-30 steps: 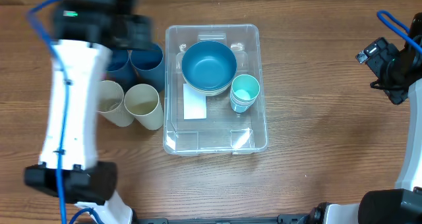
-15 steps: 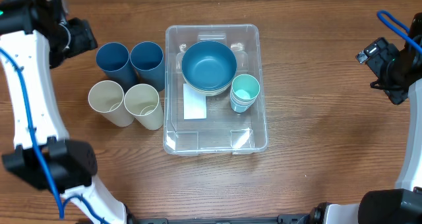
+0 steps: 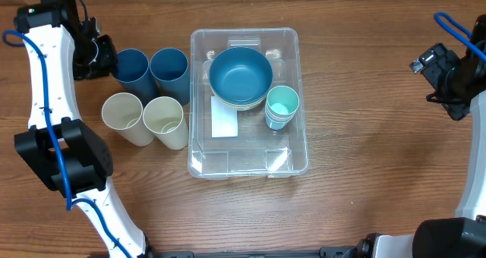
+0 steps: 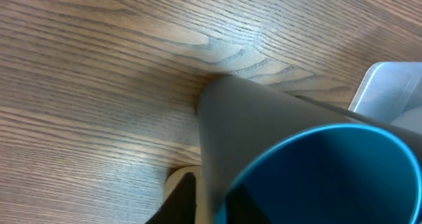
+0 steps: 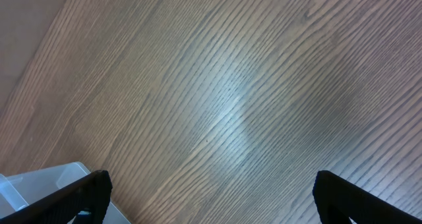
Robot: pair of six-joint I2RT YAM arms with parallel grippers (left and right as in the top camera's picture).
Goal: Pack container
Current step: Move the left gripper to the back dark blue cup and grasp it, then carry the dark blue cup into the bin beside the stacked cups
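Your left gripper (image 3: 105, 59) is sitting right at the left blue cup (image 3: 130, 70), which is filling its wrist view, and the jaws are closing on its rim. Your right gripper (image 5: 211, 201) is hanging wide open, its fingertips cut off at the frame edge. The container (image 3: 250, 158) is sitting mid-table.

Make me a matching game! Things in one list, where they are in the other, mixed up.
Things:
1 blue bowl
2 teal cup
3 cream cups
4 left gripper

Places:
A on the table, left of the container
B pinching the rim of a dark blue cup
C in the container, far end
D in the container, near its right wall

Pairs: 1-C, 2-D, 3-A, 4-B
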